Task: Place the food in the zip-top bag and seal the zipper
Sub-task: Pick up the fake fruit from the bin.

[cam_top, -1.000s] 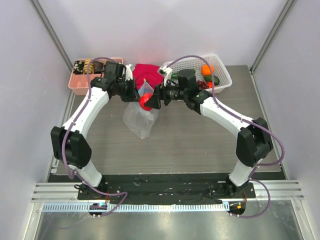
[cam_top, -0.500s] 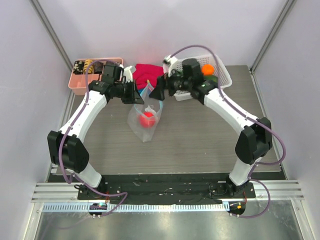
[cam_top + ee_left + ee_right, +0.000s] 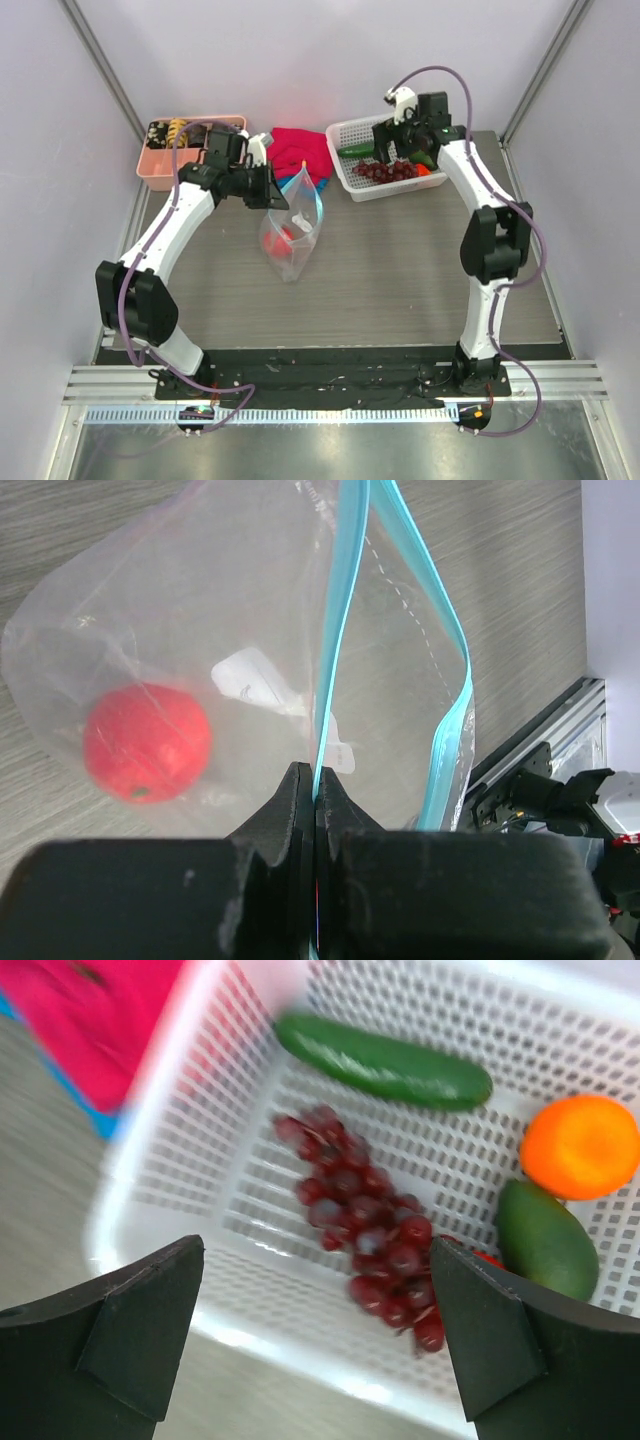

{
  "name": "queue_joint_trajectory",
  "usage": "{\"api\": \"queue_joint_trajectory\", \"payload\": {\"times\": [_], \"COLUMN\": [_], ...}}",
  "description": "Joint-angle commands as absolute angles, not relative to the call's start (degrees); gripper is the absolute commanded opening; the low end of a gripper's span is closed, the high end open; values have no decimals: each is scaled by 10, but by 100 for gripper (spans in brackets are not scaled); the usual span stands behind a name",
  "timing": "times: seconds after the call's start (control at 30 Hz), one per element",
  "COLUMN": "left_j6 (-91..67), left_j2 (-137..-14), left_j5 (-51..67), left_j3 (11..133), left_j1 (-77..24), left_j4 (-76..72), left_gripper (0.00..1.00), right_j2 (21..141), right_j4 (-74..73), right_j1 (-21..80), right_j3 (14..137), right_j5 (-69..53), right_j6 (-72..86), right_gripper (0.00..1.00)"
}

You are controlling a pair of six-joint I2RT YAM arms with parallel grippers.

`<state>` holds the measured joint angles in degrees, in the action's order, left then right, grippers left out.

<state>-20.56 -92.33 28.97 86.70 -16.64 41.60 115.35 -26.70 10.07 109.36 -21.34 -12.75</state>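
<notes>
From above, we see the left gripper (image 3: 274, 192) shut on the upper edge of the zip-top bag (image 3: 292, 245), which hangs from it with its bottom resting on the grey table (image 3: 420, 270). A red tomato (image 3: 288, 236) sits inside the bag. The right gripper (image 3: 384, 160) hovers over the white mesh basket (image 3: 350, 187) at the back of the table, well apart from the bag. A red cloth (image 3: 300, 148) lies between the basket and a pink divided tray (image 3: 160, 172).

Through the left wrist camera, we see the two fingers (image 3: 290, 805) pressed together on one side of the blue zipper (image 3: 345, 610). The other side of the strip bows away, so the mouth gapes. The tomato (image 3: 147, 742) lies low in the clear pouch, beside a white label (image 3: 250, 675).

Through the right wrist camera, we see the jaws spread wide and holding nothing, the fingers (image 3: 140, 1330) apart above the basket. Inside it lie a green cucumber (image 3: 385, 1060), an orange (image 3: 580, 1147), a green avocado-like piece (image 3: 545, 1240) and a dark red grape bunch (image 3: 365, 1215). The picture is blurred.
</notes>
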Motion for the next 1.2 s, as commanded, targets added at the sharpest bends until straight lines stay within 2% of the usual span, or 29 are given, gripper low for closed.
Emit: {"api": "queue_joint_trajectory", "payload": {"times": [0.0, 0.33, 0.5, 0.53, 0.57, 0.73, 0.77, 0.87, 0.97, 1.17], "left_j6": [-195, -186, -188, -189, -189, -187, -187, -186, -185, -192], "left_j2": [-904, -903, -911, -912, -914, -912, -911, -908, -907, -906], "left_j5": [303, 293, 295, 294, 295, 290, 290, 287, 284, 283], "left_j3": [855, 840, 840, 841, 841, 845, 847, 848, 852, 853], "left_j1": [-164, -164, -164, -164, -163, -163, -163, -163, -162, -152], "left_j4": [391, 395, 392, 393, 393, 395, 396, 396, 399, 400], "left_gripper": [0, 0, 0, 0, 0, 0, 0, 0, 0, 0], "right_j2": [1224, 1360, 1406, 1412, 1418, 1399, 1391, 1355, 1318, 1257], "right_j4": [-337, -385, -385, -384, -381, -371, -367, -357, -347, -312], "right_j1": [107, 107, 109, 108, 108, 109, 108, 108, 105, 98], "right_j3": [1168, 1262, 1283, 1288, 1294, 1310, 1308, 1309, 1308, 1302], "right_j5": [-124, -94, -84, -82, -77, -91, -93, -98, -106, -133], "right_j6": [-292, -411, -442, -445, -446, -424, -418, -405, -382, -326], "right_gripper": [100, 99, 92, 88, 74, 42, 30, 13, 1, 1]}}
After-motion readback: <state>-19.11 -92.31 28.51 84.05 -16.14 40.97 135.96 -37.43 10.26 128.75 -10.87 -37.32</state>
